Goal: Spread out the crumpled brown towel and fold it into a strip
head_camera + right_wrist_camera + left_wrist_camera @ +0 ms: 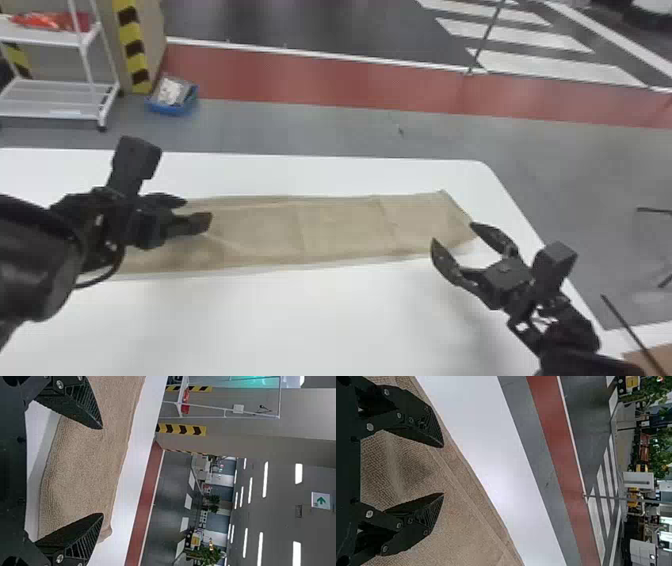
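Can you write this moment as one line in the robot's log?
towel: long strip on table, slightly wrinkled | left tool: open, over towel's left part | right tool: open, at towel's right end

Black arms [30,265], a thin looping cable [114,271], black grippers [453,233] with silver screws [369,514]

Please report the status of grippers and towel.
Both grippers, left and right: fingers open, nothing held. Brown towel: long flat strip on table. Nothing seen blocking it.
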